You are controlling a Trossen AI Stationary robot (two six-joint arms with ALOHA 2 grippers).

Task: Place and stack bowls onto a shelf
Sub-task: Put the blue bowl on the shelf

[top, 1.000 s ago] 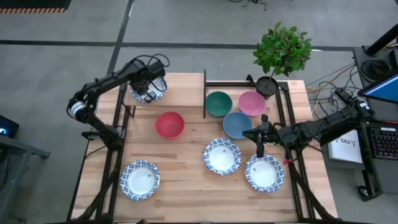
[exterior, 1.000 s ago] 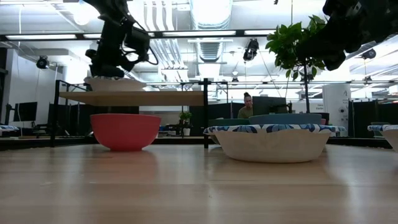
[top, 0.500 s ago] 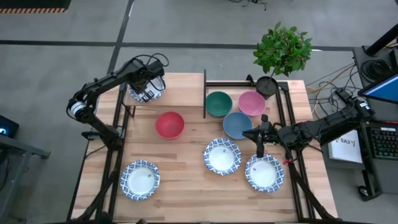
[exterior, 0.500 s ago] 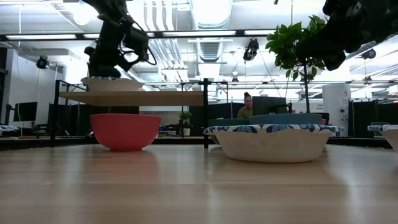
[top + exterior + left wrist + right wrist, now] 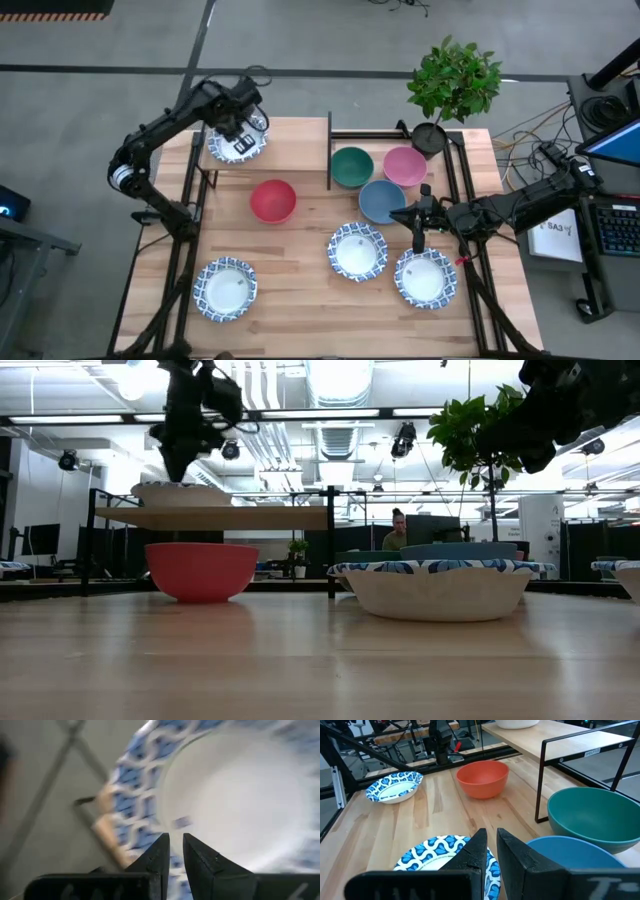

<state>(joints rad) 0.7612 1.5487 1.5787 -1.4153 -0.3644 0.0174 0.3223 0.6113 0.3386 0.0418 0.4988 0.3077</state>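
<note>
A white bowl with a blue patterned rim (image 5: 237, 145) rests by its base on the left end of the light-wood shelf (image 5: 292, 140), also seen in the low view (image 5: 172, 493). My left gripper (image 5: 240, 112) hangs just above that bowl's far rim, clear of it (image 5: 180, 455), with its fingers close together (image 5: 176, 851). The red bowl (image 5: 272, 200) stands on the table in front of the shelf. The green (image 5: 352, 166), pink (image 5: 405, 165) and blue (image 5: 381, 200) bowls cluster right of the shelf. My right gripper (image 5: 418, 224) waits, shut, near the blue bowl.
Three more patterned bowls sit on the table's near half (image 5: 358, 250) (image 5: 425, 278) (image 5: 225, 289). A black plant pot (image 5: 430, 136) with a leafy plant stands at the far right corner. A black shelf post (image 5: 329, 150) rises beside the green bowl.
My left gripper has come off the patterned bowl's rim, risen and moved toward the table's far edge. The bowl has shifted a little toward the shelf's left end and now stands there alone. The right arm has kept still.
</note>
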